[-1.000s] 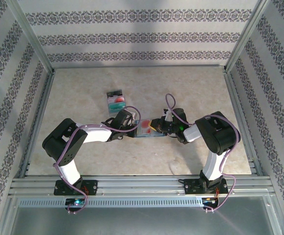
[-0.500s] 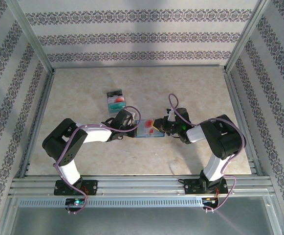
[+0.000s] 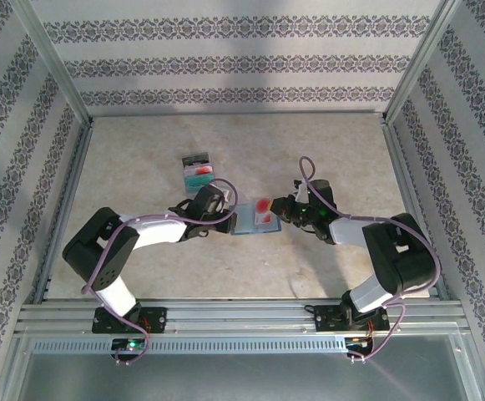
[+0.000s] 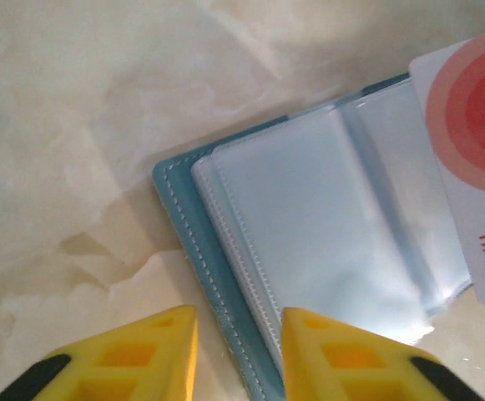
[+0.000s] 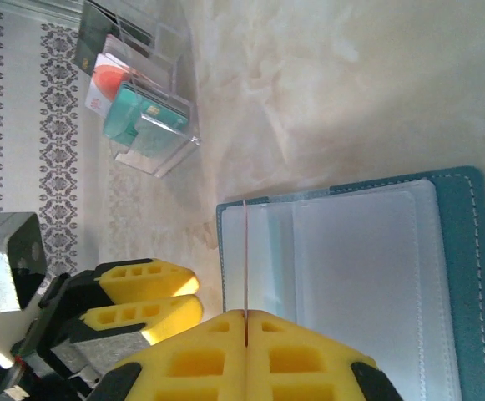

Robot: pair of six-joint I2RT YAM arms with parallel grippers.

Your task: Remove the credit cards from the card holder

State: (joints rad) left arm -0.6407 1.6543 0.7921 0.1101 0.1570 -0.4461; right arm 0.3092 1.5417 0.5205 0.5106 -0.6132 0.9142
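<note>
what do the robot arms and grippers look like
The left arm and right arm have black joint housings and white links, with a purple cable looped along each. The left gripper and right gripper have yellow fingers with moulded square recesses and black at their bases.

From above and behind the arm bases we look down over the whole table (image 3: 142,142). Our left wrist camera looks down close on the open card holder (image 4: 309,242). Our right wrist camera faces it closely from the other side, seeing the red-and-white card (image 4: 467,150) only edge-on.
</note>
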